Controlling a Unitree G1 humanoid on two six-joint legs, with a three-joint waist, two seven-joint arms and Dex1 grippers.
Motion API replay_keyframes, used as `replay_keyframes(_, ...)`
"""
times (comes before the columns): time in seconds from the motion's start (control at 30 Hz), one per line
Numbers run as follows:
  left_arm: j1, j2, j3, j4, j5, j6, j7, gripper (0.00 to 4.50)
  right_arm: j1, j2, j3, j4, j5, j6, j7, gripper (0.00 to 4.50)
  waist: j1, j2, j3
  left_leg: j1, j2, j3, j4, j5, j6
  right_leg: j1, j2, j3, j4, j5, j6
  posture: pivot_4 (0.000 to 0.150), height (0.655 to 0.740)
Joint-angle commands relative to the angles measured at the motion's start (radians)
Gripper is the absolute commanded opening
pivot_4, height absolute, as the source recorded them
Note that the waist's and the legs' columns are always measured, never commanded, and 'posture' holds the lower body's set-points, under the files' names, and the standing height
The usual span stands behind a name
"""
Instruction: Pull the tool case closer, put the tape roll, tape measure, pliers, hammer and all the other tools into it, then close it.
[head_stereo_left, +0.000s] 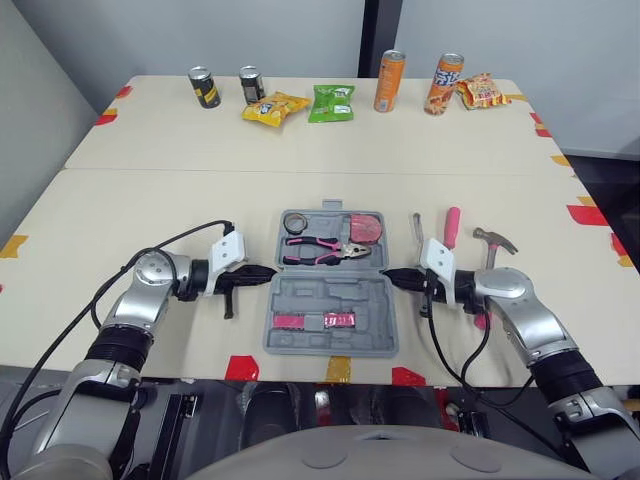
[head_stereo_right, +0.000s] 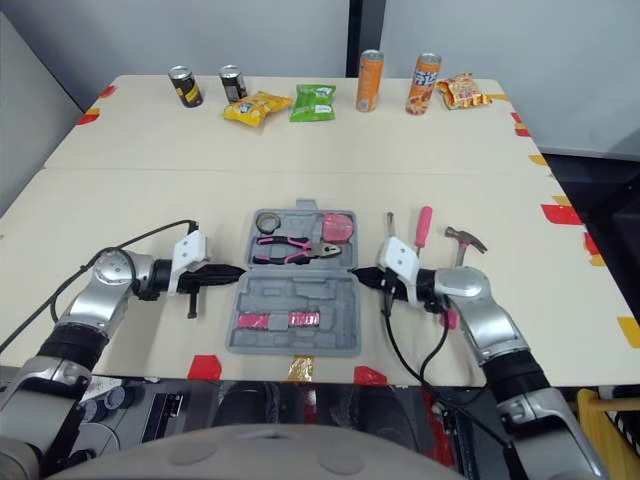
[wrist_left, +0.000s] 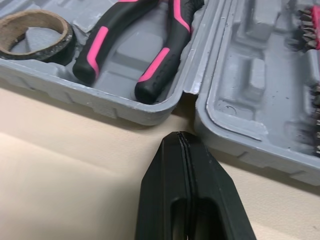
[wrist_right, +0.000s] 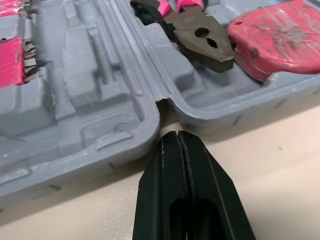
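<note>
I see my left claw (head_stereo_left: 266, 272) and right claw (head_stereo_left: 390, 277) pinched together and empty. The open tool case (head_stereo_left: 330, 297) lies between them, its hinge just beside each tip.

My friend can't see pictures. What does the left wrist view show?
The left gripper, fingers shut, points at the hinge notch on the side of the open grey tool case, with bare table between them. In one half lie pink-and-black pliers and a tape roll.
</note>
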Motion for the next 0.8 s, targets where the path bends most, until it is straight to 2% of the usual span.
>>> replay_keyframes(0.03, -0.018, 0.012, 0.031, 0.052, 0.014, -0.020, 0.044, 0.00, 0.008, 0.000, -0.019, -0.040, 0.026, -0.007, -0.002, 0.08, 0.000, 0.000, 0.000, 0.000, 0.000, 0.000, 0.000, 0.000, 0.000, 0.000, 0.000, 0.000, 0.000, 0.000, 0.000, 0.150, 0.7400)
replay_keyframes(0.23, 0.006, 0.028, 0.065, 0.029, -0.037, -0.023, 0.022, 0.00, 0.037, -0.023, -0.060, -0.062, 0.062, -0.010, 0.000, 0.08, 0.000, 0.000, 0.000, 0.000, 0.000, 0.000, 0.000, 0.000, 0.000, 0.000, 0.000, 0.000, 0.000, 0.000, 0.000, 0.150, 0.7400)
replay_keyframes(0.43, 0.130, 0.057, 0.229, -0.142, -0.235, 0.045, -0.018, 0.00, 0.152, -0.063, -0.224, -0.159, 0.238, -0.013, 0.043, 0.08, 0.009, 0.000, 0.001, -0.001, 0.000, 0.000, 0.000, 0.000, -0.001, 0.000, 0.000, 0.000, -0.002, 0.000, 0.001, 0.150, 0.7400)
replay_keyframes(0.53, 0.227, 0.078, 0.317, -0.239, -0.301, 0.089, 0.009, 0.71, 0.231, -0.090, -0.326, -0.196, 0.313, -0.018, 0.057, 0.00, 0.011, 0.000, 0.001, -0.001, 0.000, 0.000, 0.000, -0.001, -0.001, 0.000, 0.000, 0.000, -0.003, 0.000, 0.001, 0.150, 0.7400)
replay_keyframes(0.6, 0.318, 0.092, 0.384, -0.297, -0.339, 0.123, 0.030, 1.48, 0.300, -0.108, -0.411, -0.197, 0.359, -0.026, 0.070, 0.00, 0.011, -0.001, 0.001, -0.001, 0.001, 0.000, -0.001, -0.001, -0.002, 0.000, 0.000, 0.000, -0.004, 0.000, 0.001, 0.150, 0.7400)
replay_keyframes(0.7, 0.453, 0.104, 0.472, -0.320, -0.349, 0.118, 0.050, 2.47, 0.400, -0.126, -0.526, -0.181, 0.401, -0.038, 0.079, 0.73, 0.010, -0.001, 0.001, -0.002, 0.000, 0.000, -0.002, -0.001, -0.001, 0.000, 0.000, 0.000, -0.006, 0.000, 0.001, 0.150, 0.7400)
replay_keyframes(0.8, 0.561, 0.105, 0.556, -0.308, -0.356, 0.100, 0.066, 3.58, 0.479, -0.124, -0.637, -0.118, 0.426, -0.067, 0.078, 1.78, 0.007, -0.001, 0.001, -0.001, 0.001, 0.000, -0.002, -0.003, 0.003, 0.000, 0.000, 0.000, -0.008, 0.000, 0.001, 0.150, 0.7400)
